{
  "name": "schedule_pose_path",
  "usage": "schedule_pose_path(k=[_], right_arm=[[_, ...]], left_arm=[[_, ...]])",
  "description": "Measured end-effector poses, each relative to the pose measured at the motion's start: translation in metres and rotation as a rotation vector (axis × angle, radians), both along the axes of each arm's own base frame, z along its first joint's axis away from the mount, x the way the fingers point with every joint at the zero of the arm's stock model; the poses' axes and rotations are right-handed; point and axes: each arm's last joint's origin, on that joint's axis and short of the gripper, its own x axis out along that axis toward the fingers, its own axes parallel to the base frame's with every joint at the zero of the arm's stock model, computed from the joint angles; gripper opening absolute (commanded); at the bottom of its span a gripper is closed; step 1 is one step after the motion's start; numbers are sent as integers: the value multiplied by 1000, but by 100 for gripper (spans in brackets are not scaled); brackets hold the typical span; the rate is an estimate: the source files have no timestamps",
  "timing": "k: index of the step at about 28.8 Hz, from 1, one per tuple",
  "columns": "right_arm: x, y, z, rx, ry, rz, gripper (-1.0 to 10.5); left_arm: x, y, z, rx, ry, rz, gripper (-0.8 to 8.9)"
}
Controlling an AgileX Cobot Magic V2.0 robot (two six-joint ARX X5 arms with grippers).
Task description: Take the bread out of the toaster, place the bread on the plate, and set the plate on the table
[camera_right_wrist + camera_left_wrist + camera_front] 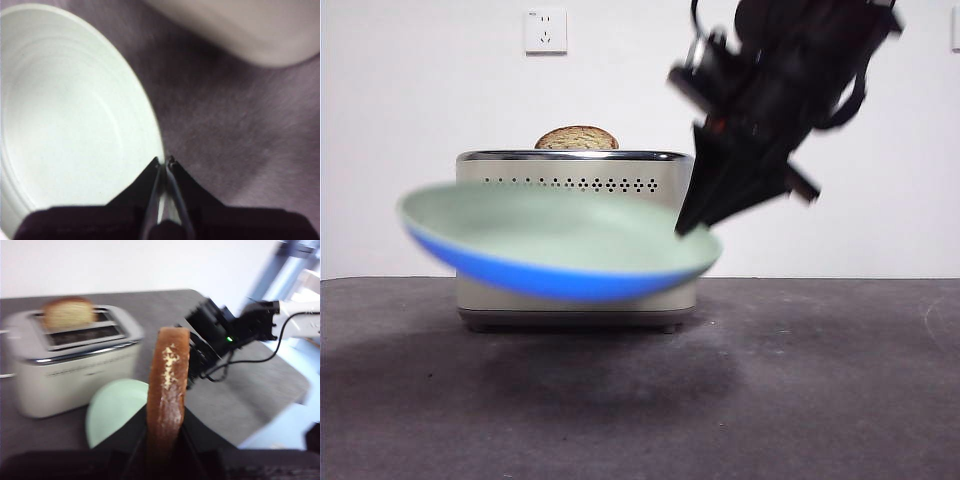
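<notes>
My left gripper [164,434] is shut on the bread [167,385], a tan slice with a dark brown crust seen edge-on, held upright in the air above the plate [112,410]. The pale mint plate [560,235] hangs tilted above the table [820,380], in front of the cream toaster [570,172]. My right gripper [685,228] comes down from the upper right and is shut on the plate's rim [159,150]. The left gripper is out of the front view.
A second slice [577,139] stands in a slot of the toaster [65,365]. The right arm [210,340] reaches in beside the plate. The table's edge [300,390] lies beyond it. A wall socket [545,30] is behind the toaster.
</notes>
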Motion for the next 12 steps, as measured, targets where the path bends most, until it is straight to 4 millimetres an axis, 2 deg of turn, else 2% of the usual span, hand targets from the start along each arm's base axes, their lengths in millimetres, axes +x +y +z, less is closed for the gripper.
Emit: schedule_pose_path(k=[6, 9, 12], right_arm=[[-18, -14, 34, -32, -96, -53, -12], [-24, -20, 41, -35, -92, -62, -12], [-25, -23, 41, -46, -73, -69, -12]], left_arm=[[60, -33, -11, 10, 145, -142, -9], [97, -54, -23, -10, 211, -270, -9], [131, -72, -45, -12, 321, -367, -9]])
